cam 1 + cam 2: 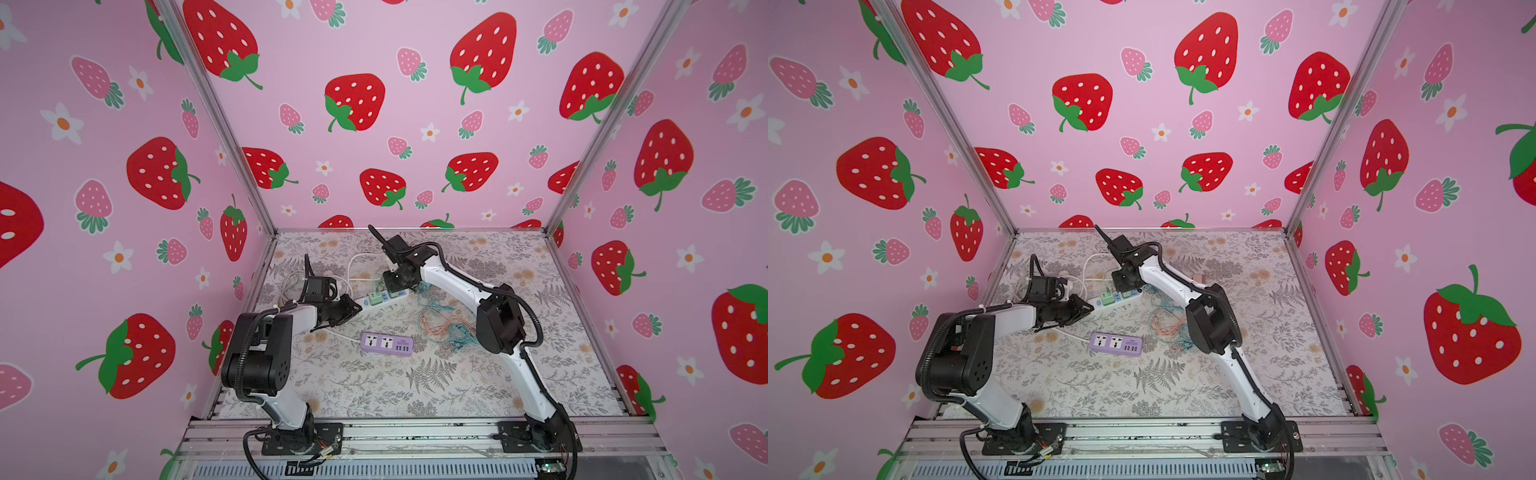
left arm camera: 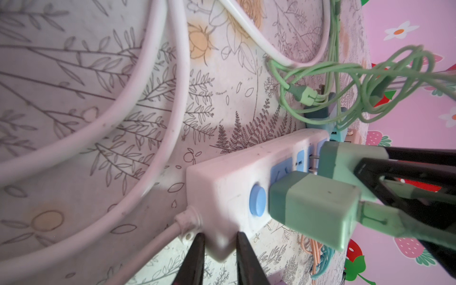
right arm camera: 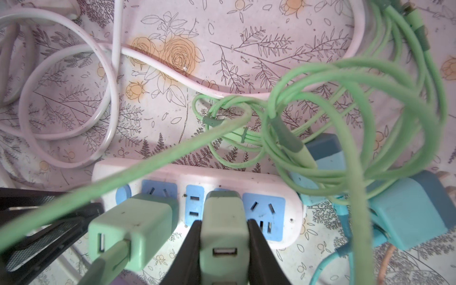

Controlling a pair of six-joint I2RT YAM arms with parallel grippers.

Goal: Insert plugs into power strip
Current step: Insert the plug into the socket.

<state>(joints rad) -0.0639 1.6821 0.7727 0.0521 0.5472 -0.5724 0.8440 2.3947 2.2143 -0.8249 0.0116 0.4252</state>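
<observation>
Right claw (image 3: 224, 223) grips held mint plug (image 3: 223, 209), prongs (image 2: 312, 162) part-way into white power strip (image 2: 229, 182) directly beneath; remaining push likely straight down | left claw (image 2: 220, 238) pinches strip's near-left end; strip runs near-left to far-right | seated mint plug (image 2: 311, 209) just beside

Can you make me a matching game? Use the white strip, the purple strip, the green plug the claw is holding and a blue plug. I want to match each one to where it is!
Things
1. white power strip
2. purple power strip
3. mint plug
4. teal-blue plug

Places and states
A. squeezed in the right claw, prongs partly showing at a socket
B. loose on the table past the white strip's end
C. nothing plugged into it
D. gripped at its cord end by the left claw

Pairs: 1-D, 2-C, 3-A, 4-B
</observation>
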